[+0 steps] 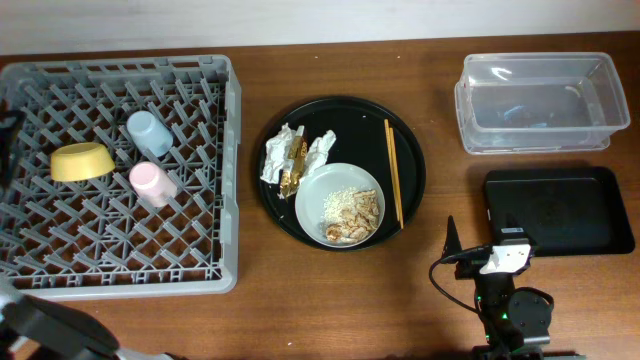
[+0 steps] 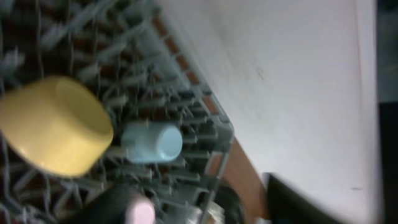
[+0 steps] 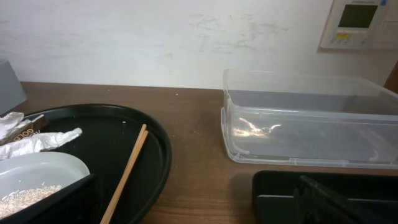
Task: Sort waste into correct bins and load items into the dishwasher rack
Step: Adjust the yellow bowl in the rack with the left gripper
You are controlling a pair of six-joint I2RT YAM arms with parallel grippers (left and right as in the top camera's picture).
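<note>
The grey dishwasher rack (image 1: 225, 180) at the left holds the yellow bowl (image 1: 80, 160), the light blue cup (image 1: 148, 132) and the pink cup (image 1: 152, 183). On the round black tray (image 1: 350, 125) lie crumpled white and gold-brown wrappers (image 1: 295, 155), the pale plate (image 1: 325, 185) with rice (image 1: 340, 203) and fried pieces (image 1: 362, 215), and the chopsticks (image 1: 394, 175). My right gripper (image 3: 199, 211) is open and empty, low over the table between the round tray and the black bin. My left gripper is at the rack's left edge (image 1: 5, 130), and its blurred wrist view shows the bowl (image 2: 53, 124) and the blue cup (image 2: 152, 142).
The clear plastic tub (image 1: 540, 100) stands at the back right, with the shallow black rectangular tray (image 1: 560, 210) in front of it. The right arm's base (image 1: 505, 310) sits at the table's front edge. A white wall runs behind the table.
</note>
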